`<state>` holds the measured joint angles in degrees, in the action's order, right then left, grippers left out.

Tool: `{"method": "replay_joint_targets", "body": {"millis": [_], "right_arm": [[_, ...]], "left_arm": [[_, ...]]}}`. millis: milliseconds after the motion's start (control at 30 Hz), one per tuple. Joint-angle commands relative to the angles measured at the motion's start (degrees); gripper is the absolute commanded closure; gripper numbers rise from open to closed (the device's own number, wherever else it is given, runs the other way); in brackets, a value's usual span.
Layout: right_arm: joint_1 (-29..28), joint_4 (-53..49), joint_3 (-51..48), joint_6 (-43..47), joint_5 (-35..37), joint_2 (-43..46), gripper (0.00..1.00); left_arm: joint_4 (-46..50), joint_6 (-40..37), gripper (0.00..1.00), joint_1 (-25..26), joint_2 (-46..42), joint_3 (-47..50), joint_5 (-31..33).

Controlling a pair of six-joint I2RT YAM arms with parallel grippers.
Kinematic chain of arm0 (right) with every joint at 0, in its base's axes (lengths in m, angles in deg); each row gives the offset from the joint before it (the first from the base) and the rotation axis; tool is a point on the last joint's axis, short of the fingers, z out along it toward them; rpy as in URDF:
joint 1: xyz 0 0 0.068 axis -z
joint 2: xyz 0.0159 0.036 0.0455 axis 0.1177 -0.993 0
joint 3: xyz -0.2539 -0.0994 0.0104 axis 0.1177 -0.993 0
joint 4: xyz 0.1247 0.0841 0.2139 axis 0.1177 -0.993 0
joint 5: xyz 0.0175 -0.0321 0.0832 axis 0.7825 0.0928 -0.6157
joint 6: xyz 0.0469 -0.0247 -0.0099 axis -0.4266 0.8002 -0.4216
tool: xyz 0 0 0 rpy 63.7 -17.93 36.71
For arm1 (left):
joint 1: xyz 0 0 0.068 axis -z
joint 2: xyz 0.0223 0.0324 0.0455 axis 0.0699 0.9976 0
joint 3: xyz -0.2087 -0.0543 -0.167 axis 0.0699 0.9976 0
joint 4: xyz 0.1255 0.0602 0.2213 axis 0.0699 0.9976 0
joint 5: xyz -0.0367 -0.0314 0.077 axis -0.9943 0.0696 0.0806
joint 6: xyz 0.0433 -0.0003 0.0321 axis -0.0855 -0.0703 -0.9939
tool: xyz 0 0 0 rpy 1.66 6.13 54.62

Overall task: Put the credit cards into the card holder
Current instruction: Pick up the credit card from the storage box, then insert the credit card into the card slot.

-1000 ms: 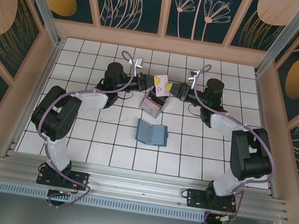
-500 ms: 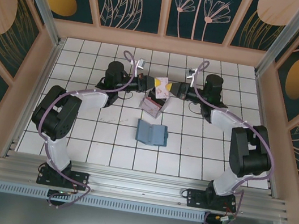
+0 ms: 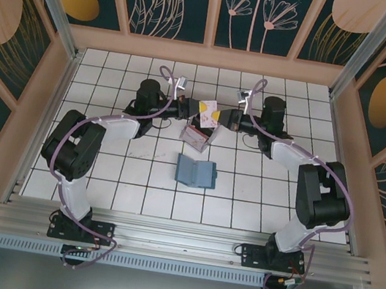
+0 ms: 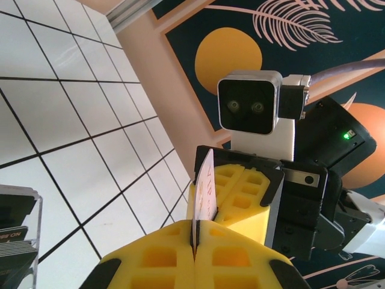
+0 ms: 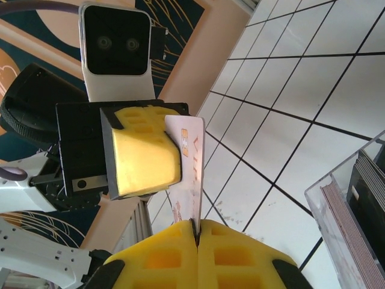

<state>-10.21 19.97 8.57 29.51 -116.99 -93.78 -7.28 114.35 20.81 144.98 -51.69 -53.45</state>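
Handover: left hand and right hand both pinch one credit card. Free one side first (never both).

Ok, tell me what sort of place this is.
Probably a purpose-built robot test booth: left arm and right arm bolted to an aluminium rail, a white tiled floor, and painted leaf-pattern wall panels boxing it in.
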Motion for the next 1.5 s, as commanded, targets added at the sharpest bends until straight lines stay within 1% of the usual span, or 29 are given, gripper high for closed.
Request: {"method": "replay_joint_targets", "body": {"millis": [0,67,100,167,233,267,333,400,500,600,700,833,933,1167,1233,1300,1367,1467], "right_arm": [[-0.5,0.0,0.1,1.3,-1.4,0.3,0.98],[-0.5,-1.0,-0.7,1.3,0.2,1.3,1.00],[-0.4,-1.8,-1.3,1.2,1.0,1.9,1.00],[-0.8,-2.4,-3.9,-0.2,2.7,3.8,1.00],[-1.9,-4.1,-7.0,-0.1,3.8,5.8,1.00],[-2.8,-5.7,-9.1,0.4,5.6,7.0,1.00],[-4.8,-5.7,-13.8,-0.3,7.6,8.8,1.00],[-6.5,-3.1,-18.9,-2.7,9.0,10.6,1.00],[-8.7,1.9,-26.1,-7.1,12.2,12.8,1.00],[-10.7,6.3,-30.2,-9.8,14.7,12.3,1.00],[-12.3,9.6,-32.0,-11.6,17.6,10.9,1.00],[-13.2,12.9,-32.0,-12.1,19.2,8.3,1.00],[-13.2,14.3,-32.7,-12.8,20.3,6.6,1.00],[-13.1,15.8,-33.2,-13.5,18.9,3.8,1.00],[-13.1,16.3,-33.5,-13.6,19.2,3.4,1.00],[-12.9,16.8,-33.9,-13.8,19.6,3.3,1.00],[-12.7,16.8,-33.8,-13.9,19.4,2.9,1.00],[-12.5,17.3,-34.0,-14.5,19.3,2.3,1.00]], "left_arm": [[2.5,-3.0,0.78,0.4,-0.1,-1.3,0.7],[5.4,-4.6,0.65,0.4,-1.3,-0.7,2.8],[7.2,-5.4,0.61,0.3,-2.1,-0.3,3.8],[12.0,-8.3,0.58,0.3,-4.8,1.1,5.7],[18.7,-11.9,0.57,0.2,-7.2,2.8,8.0],[21.5,-13.4,0.57,0.2,-10.4,3.9,9.1],[24.0,-14.3,0.57,0.2,-13.7,8.2,10.2],[25.5,-14.3,0.57,0.4,-16.3,12.2,10.4],[29.6,-16.2,0.56,1.0,-19.7,16.7,10.8],[33.4,-18.5,0.54,2.6,-19.9,18.9,11.1],[33.7,-18.8,0.55,4.2,-19.1,21.1,12.6],[33.6,-19.6,0.57,4.6,-17.7,23.4,15.6],[32.1,-18.6,0.59,4.7,-16.1,24.3,14.9],[31.9,-18.6,0.63,5.2,-12.0,24.4,14.0],[31.9,-18.9,0.69,5.2,-10.9,24.3,14.5],[31.8,-19.1,0.72,5.2,-10.1,24.2,14.9],[31.8,-19.3,0.81,5.2,-9.5,24.3,15.3],[30.7,-18.8,0.82,5.2,-9.0,24.8,15.5]]}}
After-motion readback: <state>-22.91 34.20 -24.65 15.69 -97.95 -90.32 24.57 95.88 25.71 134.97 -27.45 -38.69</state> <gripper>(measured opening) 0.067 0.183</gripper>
